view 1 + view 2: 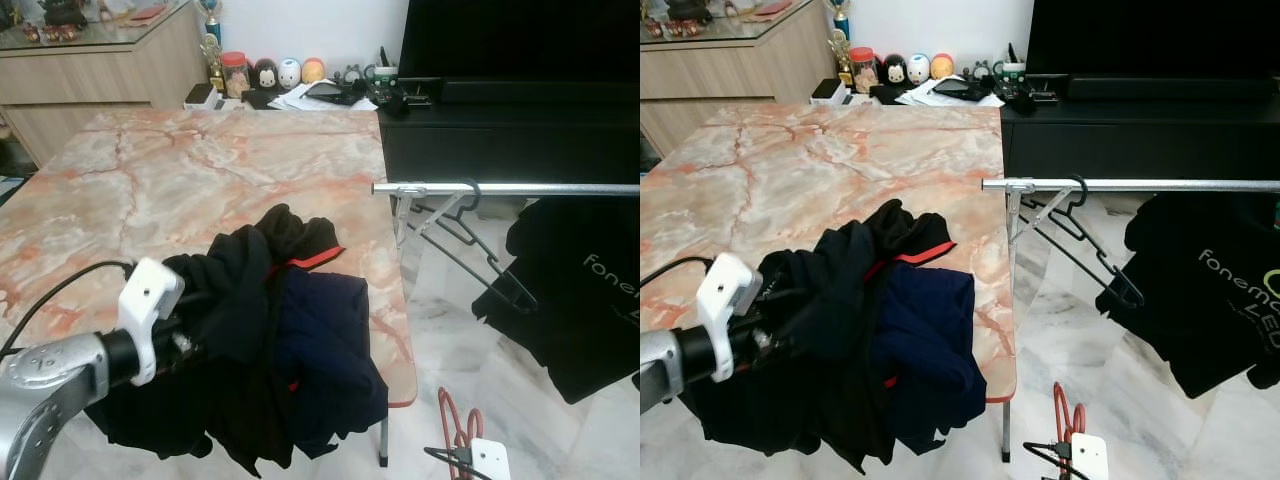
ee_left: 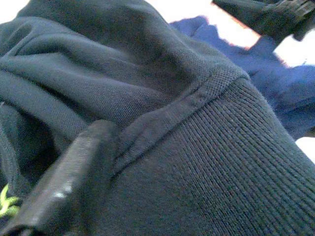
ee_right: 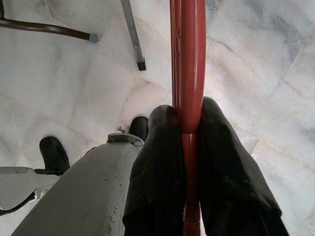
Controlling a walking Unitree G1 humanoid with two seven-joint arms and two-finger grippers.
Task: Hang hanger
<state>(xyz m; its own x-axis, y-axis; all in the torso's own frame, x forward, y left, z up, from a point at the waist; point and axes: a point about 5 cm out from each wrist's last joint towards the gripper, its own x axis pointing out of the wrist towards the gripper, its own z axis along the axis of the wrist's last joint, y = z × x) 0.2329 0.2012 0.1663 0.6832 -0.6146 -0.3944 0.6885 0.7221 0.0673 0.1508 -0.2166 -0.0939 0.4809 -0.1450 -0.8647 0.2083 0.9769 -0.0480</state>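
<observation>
My right gripper (image 3: 188, 115) is shut on a red hanger (image 3: 187, 54), holding it low over the marble floor; its hook (image 1: 455, 422) sticks up at the lower right. A metal rail (image 1: 520, 188) runs to the right of the table, with a black hanger (image 1: 470, 240) and a black T-shirt (image 1: 580, 300) hanging on it. My left gripper (image 2: 160, 66) is pushed into a pile of black and navy clothes (image 1: 270, 330) at the table's near edge. Its fingers (image 2: 69, 182) stand apart, open, with black knit cloth bulging between them.
The marble-top table (image 1: 200, 170) has a thin leg (image 1: 384, 445) near the red hanger. A dark TV cabinet (image 1: 500, 130) stands behind the rail. Small figures and papers (image 1: 300, 85) lie at the table's far end, with a wooden sideboard (image 1: 100, 70) at the far left.
</observation>
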